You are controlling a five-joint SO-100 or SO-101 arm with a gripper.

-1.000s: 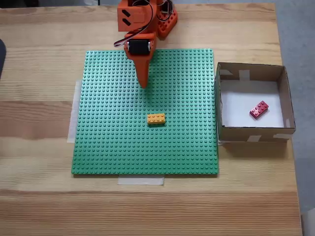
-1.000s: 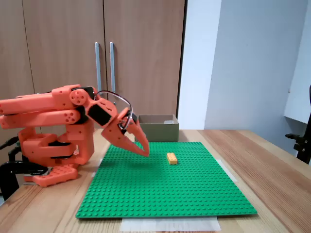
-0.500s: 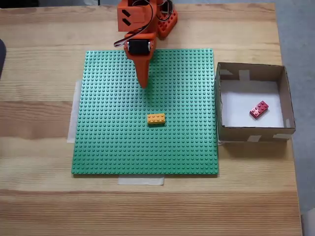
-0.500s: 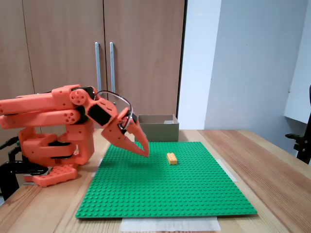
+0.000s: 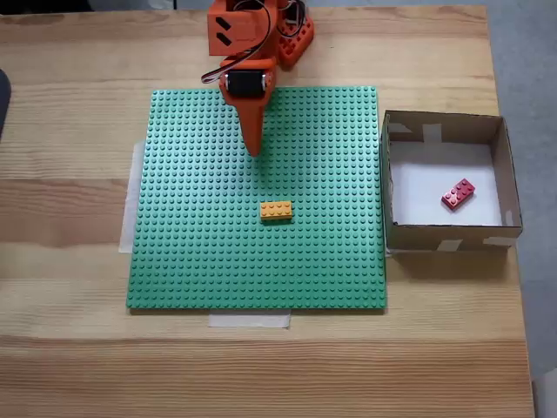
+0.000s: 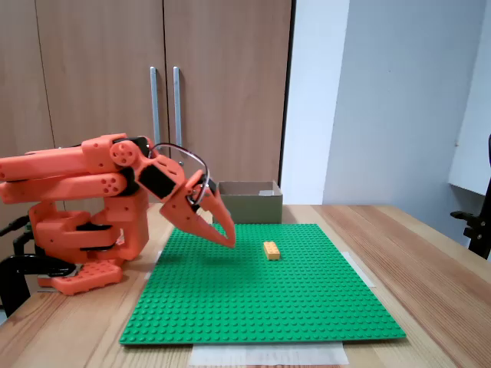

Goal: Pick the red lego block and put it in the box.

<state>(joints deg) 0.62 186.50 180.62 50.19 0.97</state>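
Note:
The red lego block (image 5: 458, 194) lies tilted on the white bottom of the box (image 5: 507, 161), which stands right of the green baseplate (image 5: 200, 252). From the side, the box (image 6: 249, 201) sits at the far end of the table and hides the block. My orange gripper (image 5: 254, 151) hangs over the plate's upper middle, shut with nothing in it, well left of the box. In the side-on fixed view the gripper (image 6: 231, 241) points down, its tip just above the studs.
An orange-yellow brick (image 5: 276, 210) sits on the plate ahead of the gripper. The arm's base (image 5: 287, 39) stands at the table's top edge. Wooden cabinet doors (image 6: 165, 92) rise behind.

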